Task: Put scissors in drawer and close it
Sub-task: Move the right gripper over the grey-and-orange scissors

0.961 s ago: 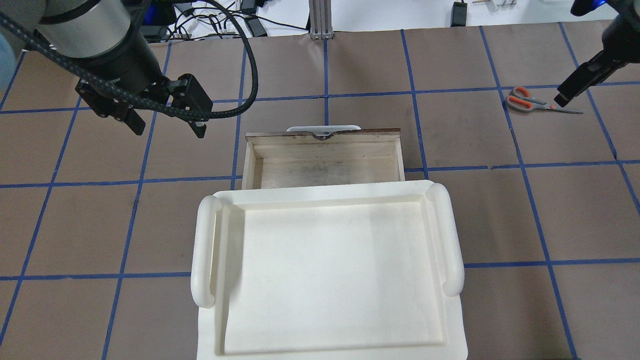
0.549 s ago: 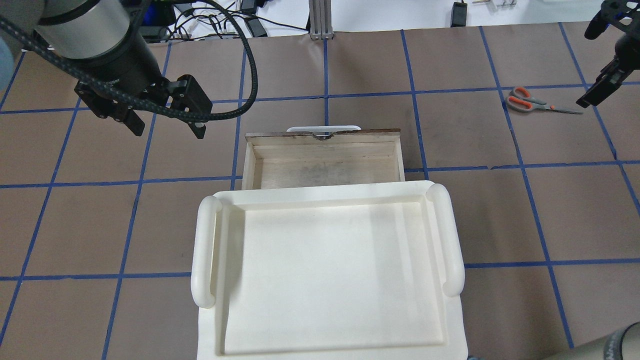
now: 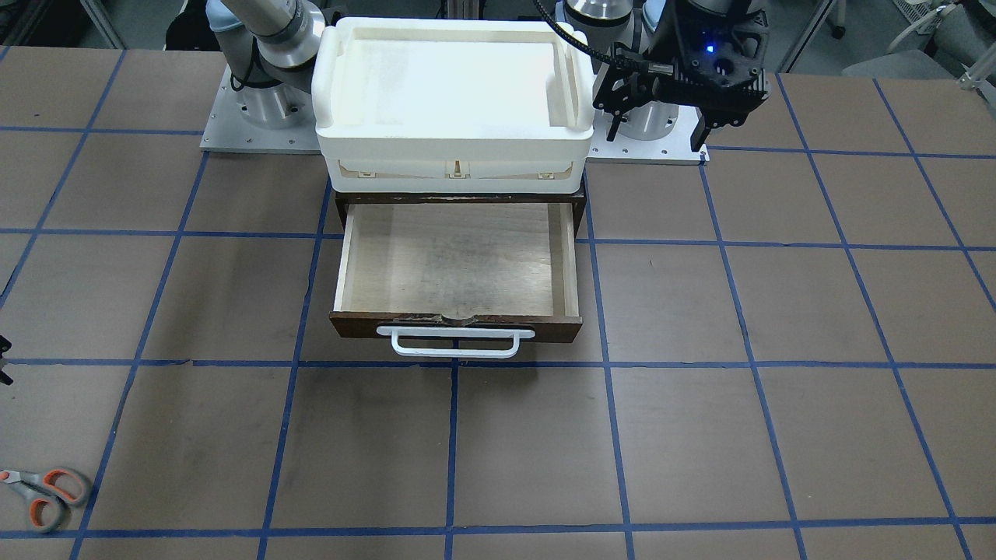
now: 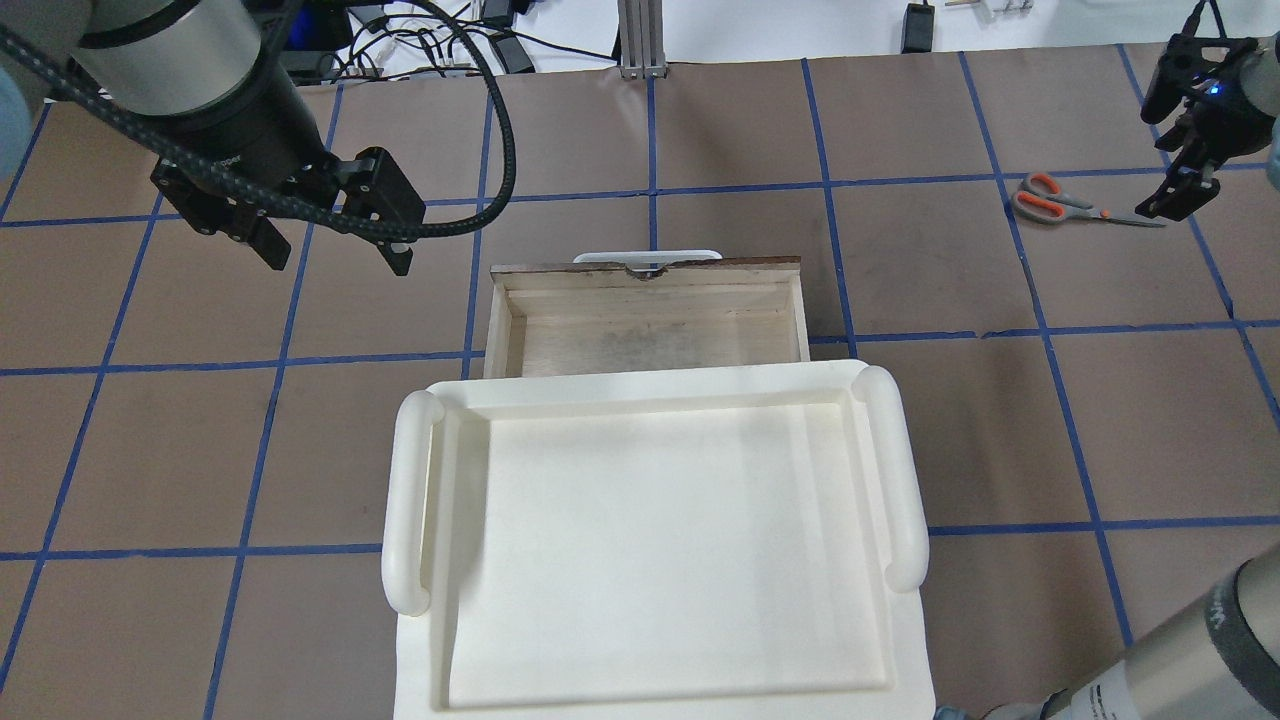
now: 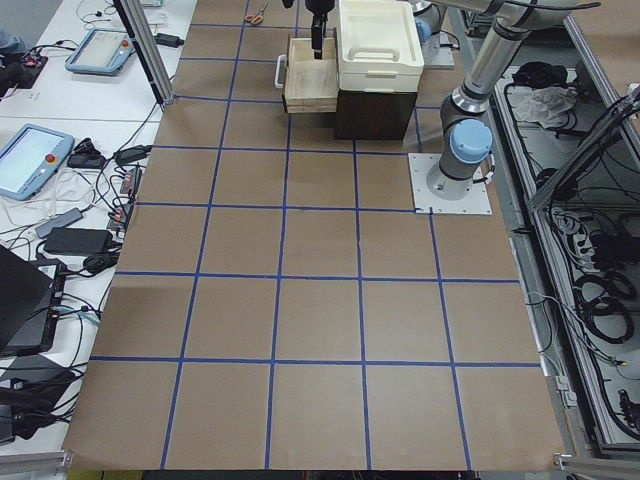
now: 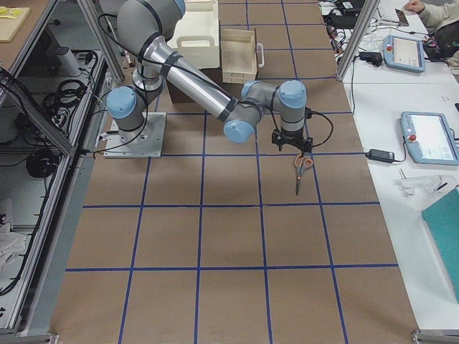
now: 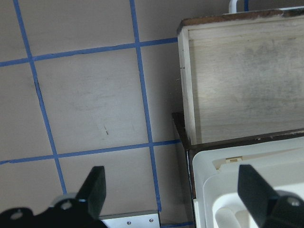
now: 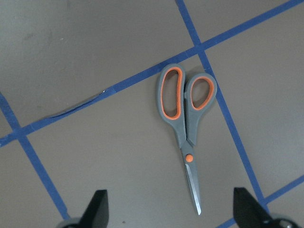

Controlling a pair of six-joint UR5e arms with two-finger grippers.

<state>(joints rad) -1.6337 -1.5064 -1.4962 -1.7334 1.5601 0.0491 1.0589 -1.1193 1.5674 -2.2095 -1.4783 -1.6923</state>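
The scissors (image 4: 1065, 204) lie flat on the table at the far right, grey-and-orange handles pointing left; they also show in the front view (image 3: 40, 490), the right side view (image 6: 301, 169) and the right wrist view (image 8: 186, 126). My right gripper (image 4: 1162, 158) hangs open and empty above them, and in the wrist view its fingertips (image 8: 97, 209) flank the blade end. The drawer (image 4: 650, 268) stands pulled open and empty, white handle facing away (image 3: 455, 342). My left gripper (image 4: 338, 262) is open and empty, left of the drawer, above the table.
A white plastic tray (image 4: 650, 385) sits on top of the dark cabinet (image 3: 577, 204) that holds the drawer. The arm bases (image 3: 264, 109) stand behind it. Blue tape lines grid the brown table.
My right gripper has shifted to the right and turned over the scissors, so both its fingers now show. The scissors, drawer and left arm have not moved.
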